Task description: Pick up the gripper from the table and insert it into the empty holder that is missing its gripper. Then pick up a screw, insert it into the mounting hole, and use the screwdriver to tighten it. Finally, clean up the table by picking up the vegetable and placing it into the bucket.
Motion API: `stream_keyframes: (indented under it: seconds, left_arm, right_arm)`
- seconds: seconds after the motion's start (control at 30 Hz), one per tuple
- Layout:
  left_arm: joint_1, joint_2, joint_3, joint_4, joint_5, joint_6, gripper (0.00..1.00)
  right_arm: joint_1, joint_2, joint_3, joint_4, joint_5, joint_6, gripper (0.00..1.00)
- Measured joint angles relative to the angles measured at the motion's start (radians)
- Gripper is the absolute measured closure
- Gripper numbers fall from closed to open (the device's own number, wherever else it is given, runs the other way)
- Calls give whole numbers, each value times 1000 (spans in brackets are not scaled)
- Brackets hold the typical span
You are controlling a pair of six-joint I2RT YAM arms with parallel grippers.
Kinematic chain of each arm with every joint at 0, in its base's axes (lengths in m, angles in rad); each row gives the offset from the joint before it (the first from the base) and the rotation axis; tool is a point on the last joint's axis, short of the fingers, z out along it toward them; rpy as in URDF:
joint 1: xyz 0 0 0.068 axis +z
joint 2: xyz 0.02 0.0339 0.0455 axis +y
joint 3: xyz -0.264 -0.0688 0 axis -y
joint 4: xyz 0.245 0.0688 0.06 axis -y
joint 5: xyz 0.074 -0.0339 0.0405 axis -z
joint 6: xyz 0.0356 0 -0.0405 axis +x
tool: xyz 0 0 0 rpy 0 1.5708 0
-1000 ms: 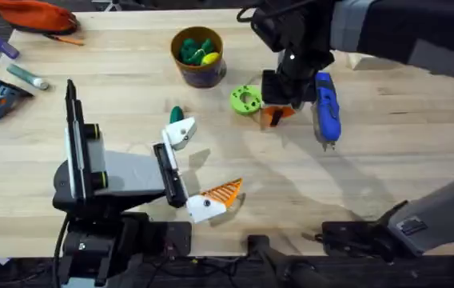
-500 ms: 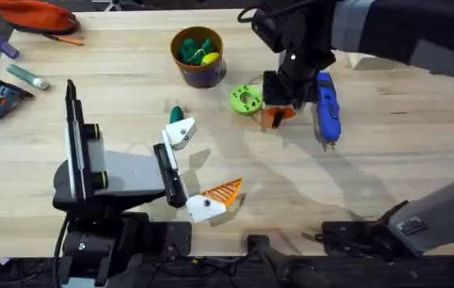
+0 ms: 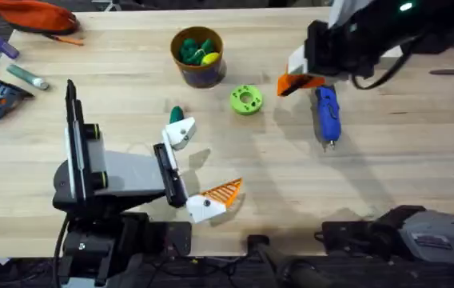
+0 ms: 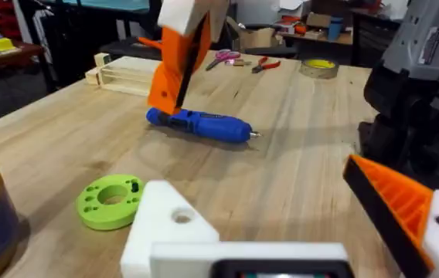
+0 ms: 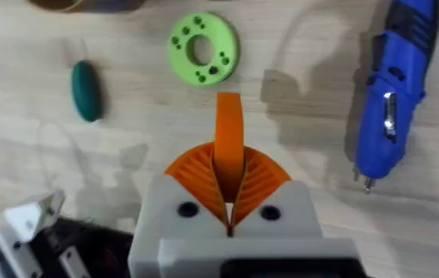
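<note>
The small orange plastic gripper (image 5: 229,135) is pinched upright between the ribbed orange pads (image 5: 262,179) of the right gripper (image 5: 229,193), which is raised above the wooden table (image 3: 387,152), just beside the blue pen-shaped screwdriver (image 3: 327,116). The left gripper (image 3: 199,172) is spread wide: one finger ends in the bare white wedge-shaped holder (image 3: 181,134), the other carries a ribbed orange tip. The smooth dark green vegetable (image 5: 86,90) lies on the table near the flat lime-green ring disc (image 3: 246,100). The round bucket (image 3: 198,57), tan-rimmed with a dark blue wall, contains green and yellow items.
</note>
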Motion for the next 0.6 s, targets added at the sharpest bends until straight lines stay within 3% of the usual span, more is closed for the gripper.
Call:
stream_keyframes:
  seconds: [0.33,0.43,0.6]
  left_arm:
    - [0,0,0,0,0,0,15]
    - [0,0,0,0,0,0,15]
    - [0,0,0,0,0,0,15]
  right_arm:
    - [-169,-15,-18,111,-420,-247,987]
    - [-237,-15,-80,154,-585,-323,987]
    - [-303,-15,-176,157,-763,-422,988]
